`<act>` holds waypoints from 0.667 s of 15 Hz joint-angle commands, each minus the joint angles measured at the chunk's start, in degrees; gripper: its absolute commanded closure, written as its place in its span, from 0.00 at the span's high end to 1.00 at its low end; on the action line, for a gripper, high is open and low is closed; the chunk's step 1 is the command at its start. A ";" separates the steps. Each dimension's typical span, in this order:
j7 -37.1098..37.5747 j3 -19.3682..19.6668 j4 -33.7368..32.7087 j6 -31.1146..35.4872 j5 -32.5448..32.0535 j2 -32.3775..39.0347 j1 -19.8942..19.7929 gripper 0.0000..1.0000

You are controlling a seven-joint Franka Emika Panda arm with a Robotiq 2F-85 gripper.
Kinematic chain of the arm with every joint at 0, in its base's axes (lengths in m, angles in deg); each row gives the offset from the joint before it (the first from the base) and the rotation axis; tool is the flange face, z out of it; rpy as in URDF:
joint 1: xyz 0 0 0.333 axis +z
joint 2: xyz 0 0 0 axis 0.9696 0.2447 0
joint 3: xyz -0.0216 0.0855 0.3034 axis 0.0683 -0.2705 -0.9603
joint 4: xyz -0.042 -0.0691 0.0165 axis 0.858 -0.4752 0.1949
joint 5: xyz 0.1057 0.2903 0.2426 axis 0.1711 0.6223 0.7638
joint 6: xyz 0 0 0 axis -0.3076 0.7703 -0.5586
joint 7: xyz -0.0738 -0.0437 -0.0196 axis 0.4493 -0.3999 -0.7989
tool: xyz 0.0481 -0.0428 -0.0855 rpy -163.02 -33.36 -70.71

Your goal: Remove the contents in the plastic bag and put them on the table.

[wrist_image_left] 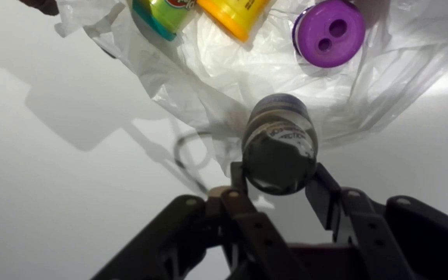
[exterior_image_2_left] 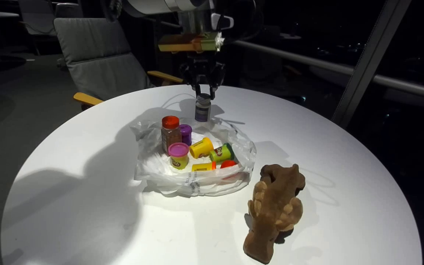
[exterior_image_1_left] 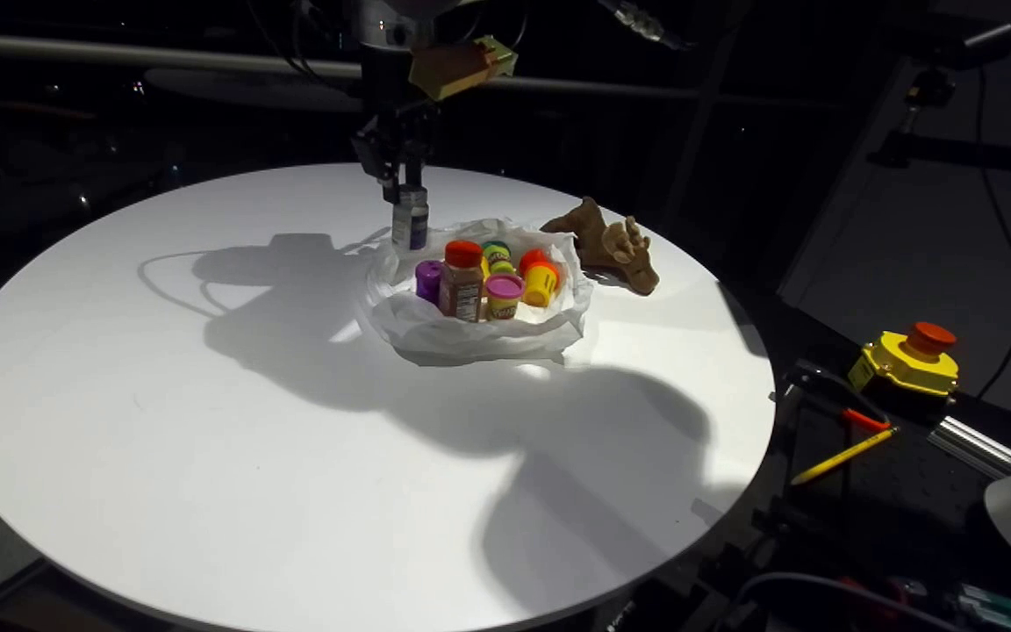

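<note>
Extending near-vertically, the purple-labelled bottle (exterior_image_2_left: pixel 202 112) lies directly below the gripper (wrist_image_left: pixel 278 173), jaws clamped about its upper end, at the edge of the white plastic bag (exterior_image_1_left: pixel 470 341); placement presumably calls for travel outward onto the table (exterior_image_1_left: pixel 119 465).

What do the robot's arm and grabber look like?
The arm looks pale grey and rounded, with thin dark cables near it. A yellowish box is fixed above the gripper, which is black, with two jointed fingers and pale round spots in the wrist view.
</note>
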 commanded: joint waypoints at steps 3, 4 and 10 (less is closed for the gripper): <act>-0.06 -1.80 9.33 -2.22 -3.91 -11.92 5.16 0.18; -0.62 -2.78 10.27 -2.84 -4.41 -12.47 6.06 0.18; -0.94 -6.39 16.39 -2.62 -7.44 -10.10 10.14 0.18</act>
